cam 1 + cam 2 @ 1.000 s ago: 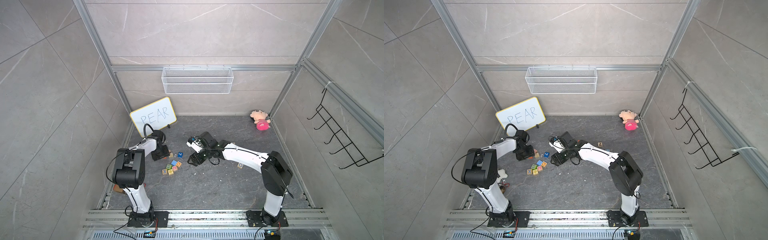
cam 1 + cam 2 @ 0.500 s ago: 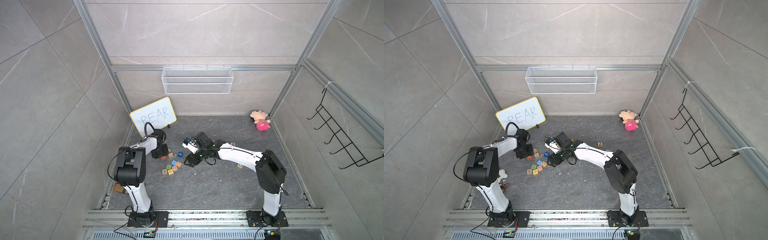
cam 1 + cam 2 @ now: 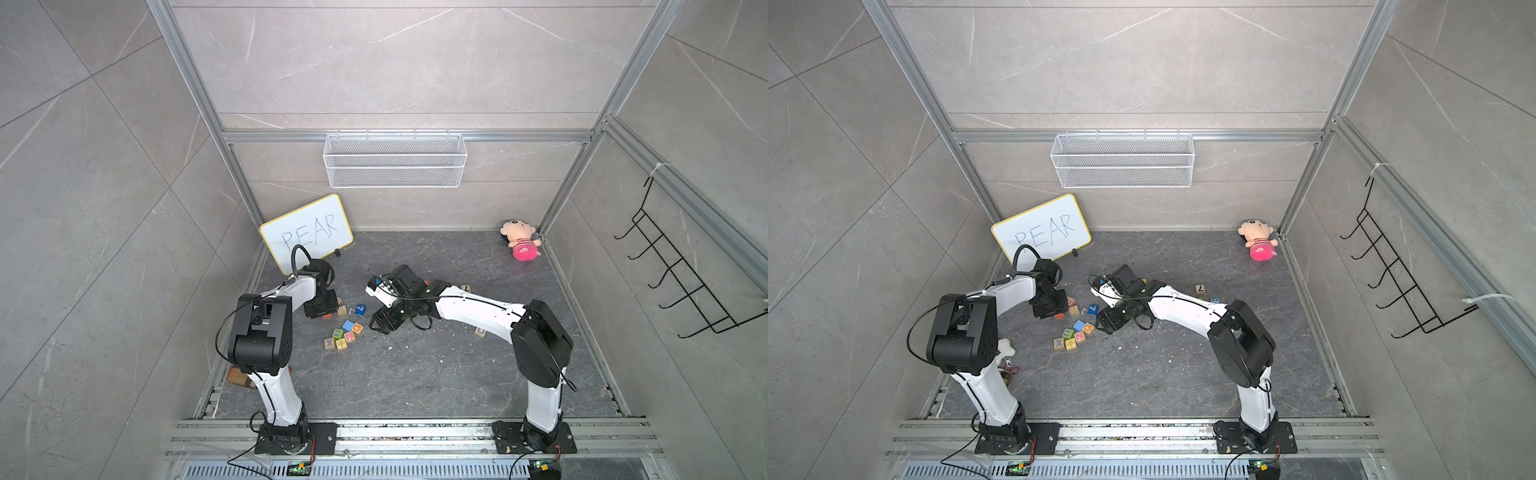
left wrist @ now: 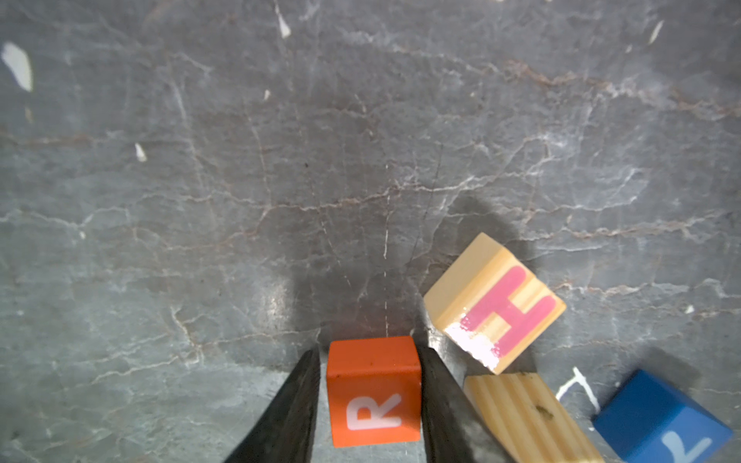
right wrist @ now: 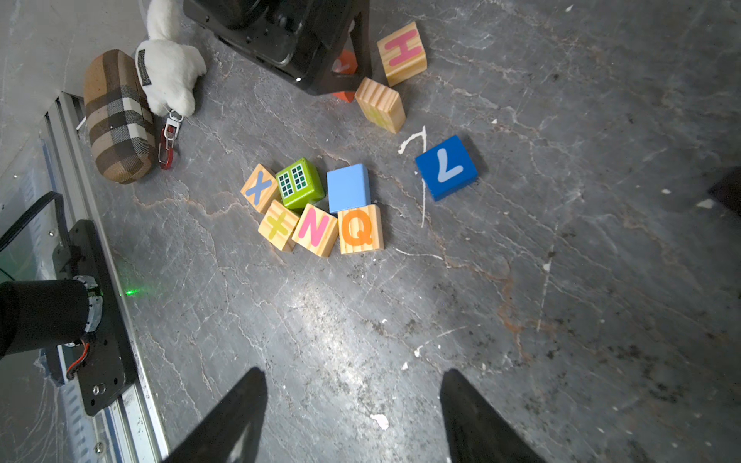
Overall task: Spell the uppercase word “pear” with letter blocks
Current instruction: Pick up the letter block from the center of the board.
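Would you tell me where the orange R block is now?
In the left wrist view, the R block sits between the jaws of the left claw, beside the pink H block, on the robot's left.

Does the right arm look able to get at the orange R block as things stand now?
Probably not. The left gripper straddles the R block, a finger on each side, and the H block and a plain wooden block lie close beside it. The right gripper hangs open, apart from it.

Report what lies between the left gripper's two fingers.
The orange R block lies between the left gripper's fingers, one finger close on each side; the left wrist view shows it.
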You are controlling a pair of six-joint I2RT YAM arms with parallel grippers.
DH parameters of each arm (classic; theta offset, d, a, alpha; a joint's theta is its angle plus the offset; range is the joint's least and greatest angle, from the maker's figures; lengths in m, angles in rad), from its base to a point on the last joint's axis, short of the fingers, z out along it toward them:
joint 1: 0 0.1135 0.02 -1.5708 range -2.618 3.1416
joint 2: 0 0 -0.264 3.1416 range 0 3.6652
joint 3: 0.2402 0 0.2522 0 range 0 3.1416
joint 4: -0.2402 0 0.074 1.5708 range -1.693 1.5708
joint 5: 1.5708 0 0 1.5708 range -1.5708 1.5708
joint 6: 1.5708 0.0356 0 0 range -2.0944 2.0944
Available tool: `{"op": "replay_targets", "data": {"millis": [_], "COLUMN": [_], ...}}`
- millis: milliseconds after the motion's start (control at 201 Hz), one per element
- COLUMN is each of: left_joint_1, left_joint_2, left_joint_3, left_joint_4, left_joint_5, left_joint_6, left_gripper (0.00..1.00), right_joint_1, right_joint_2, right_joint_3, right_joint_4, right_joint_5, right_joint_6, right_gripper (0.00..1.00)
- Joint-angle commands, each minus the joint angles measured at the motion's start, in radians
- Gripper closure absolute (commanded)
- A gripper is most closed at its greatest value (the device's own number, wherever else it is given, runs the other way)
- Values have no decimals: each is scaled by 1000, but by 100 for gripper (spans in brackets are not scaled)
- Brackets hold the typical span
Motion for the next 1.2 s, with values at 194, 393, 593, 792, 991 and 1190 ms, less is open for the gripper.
{"op": "replay_targets", "data": {"millis": [194,393,593,792,991,1190], "left_joint_1": [-13,-13,-14,-15,-15,-15], "left_joint_2": [-31,-61,-68,-83,-105,-135], "left_joint_3": [-19,-19,-13,-5,0,7], "left_joint_4": [-55,-61,-68,-79,-86,-99], "left_joint_5": [-4,-21,-23,-35,-34,-41], "left_joint_6": [0,8,15,29,32,50], "left_gripper": [67,73,77,78,79,79], "right_joint_1": [5,4,4,1,2,-10], "right_joint_2": [-67,-90,-96,-118,-130,-147], "right_joint_3": [-30,-57,-71,-92,-104,-136], "right_joint_4": [8,34,58,83,106,147], "right_joint_5": [45,89,97,114,123,125], "right_joint_6": [-7,0,16,16,13,33], "right_gripper": [29,28,28,28,28,27]}}
